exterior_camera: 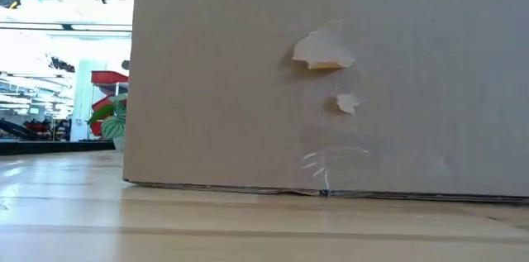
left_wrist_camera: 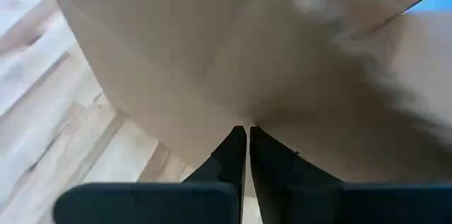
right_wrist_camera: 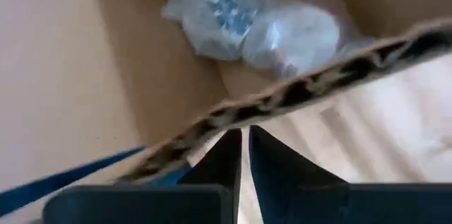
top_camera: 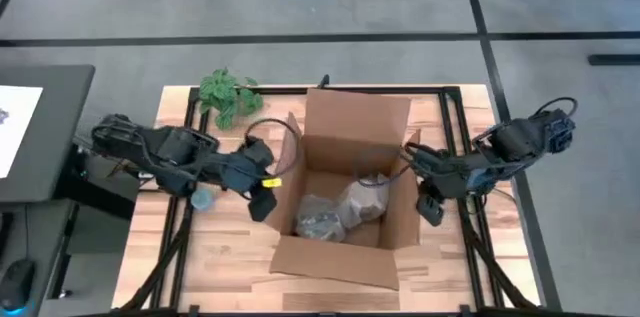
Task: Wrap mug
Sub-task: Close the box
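Seemingly wrapped: two bundles in clear wrap (top_camera: 340, 212) lie on the floor of the open cardboard box (top_camera: 345, 257) mid-bench; which one holds the mug I cannot tell.
Left pincer (left_wrist_camera: 246, 139): fingers pressed together, holding nothing, just outside the box's left wall.
Right pincer (right_wrist_camera: 244, 139): fingers likewise together and empty, at the box's right wall edge.
Left to do: judging by this, little; perhaps closing the flaps.
Bench (top_camera: 220, 267): a green plant (top_camera: 230, 95) at the far left.

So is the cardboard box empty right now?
No, the high view shows two clear-wrapped bundles lying on the floor of the open cardboard box.
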Motion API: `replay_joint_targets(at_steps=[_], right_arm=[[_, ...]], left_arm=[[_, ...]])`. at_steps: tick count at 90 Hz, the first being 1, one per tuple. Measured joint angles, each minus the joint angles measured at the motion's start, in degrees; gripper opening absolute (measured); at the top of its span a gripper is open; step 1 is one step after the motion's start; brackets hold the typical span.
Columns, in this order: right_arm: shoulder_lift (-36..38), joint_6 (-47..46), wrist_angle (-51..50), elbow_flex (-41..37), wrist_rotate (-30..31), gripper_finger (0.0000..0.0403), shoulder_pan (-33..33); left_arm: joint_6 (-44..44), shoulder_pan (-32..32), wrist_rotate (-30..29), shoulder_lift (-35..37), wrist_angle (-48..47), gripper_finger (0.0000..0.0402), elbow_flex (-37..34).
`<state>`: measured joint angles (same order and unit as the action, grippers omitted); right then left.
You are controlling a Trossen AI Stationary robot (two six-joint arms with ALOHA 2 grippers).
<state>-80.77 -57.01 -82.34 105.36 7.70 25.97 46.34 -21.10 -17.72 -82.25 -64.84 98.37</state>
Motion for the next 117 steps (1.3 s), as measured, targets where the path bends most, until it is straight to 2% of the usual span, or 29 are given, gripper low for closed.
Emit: replay_joint_targets(at_steps=[14, 41, 57, 65, 76, 96, 107, 117], right_arm=[[-3.69, 8.18, 2.50, -0.02, 0.43, 0.0007, -3.29], [-7.63, 20.93, 2.69, -0.04, 5.62, 0.0003, -6.54], [-7.66, 26.90, 3.22, -1.83, 5.90, 0.0003, -8.21], [-7.58, 26.75, 3.05, -1.83, 6.05, 0.0003, -8.10], [-6.07, 23.91, 2.45, -1.83, 8.73, 0.0003, -4.32], [-5.30, 18.19, 0.22, -2.37, 23.31, 0.0003, 5.24], [-3.98, 13.26, 2.60, -8.21, 26.68, 0.0002, 7.87], [-0.55, 11.60, 10.22, -16.50, 27.69, 0.0000, 8.97]], left_arm=[[-3.32, -0.01, 0.71, -4.04, 1.71, 0.0000, -0.10], [-6.07, 0.26, -0.89, -8.76, 3.52, 0.0000, -0.09], [-3.82, 0.26, -2.21, -9.30, 3.83, 0.0000, -0.11], [-2.79, 0.21, -3.42, -9.30, 3.79, 0.0000, -0.11], [-2.40, 0.25, -4.23, -9.32, 4.13, 0.0000, -0.13], [-2.37, 0.32, -5.78, -9.41, 5.76, 0.0000, -0.24], [-2.33, 0.39, -6.15, -9.41, 6.02, 0.0000, -0.24], [-1.95, 0.43, -6.25, -9.41, 6.68, 0.0000, -0.24]])
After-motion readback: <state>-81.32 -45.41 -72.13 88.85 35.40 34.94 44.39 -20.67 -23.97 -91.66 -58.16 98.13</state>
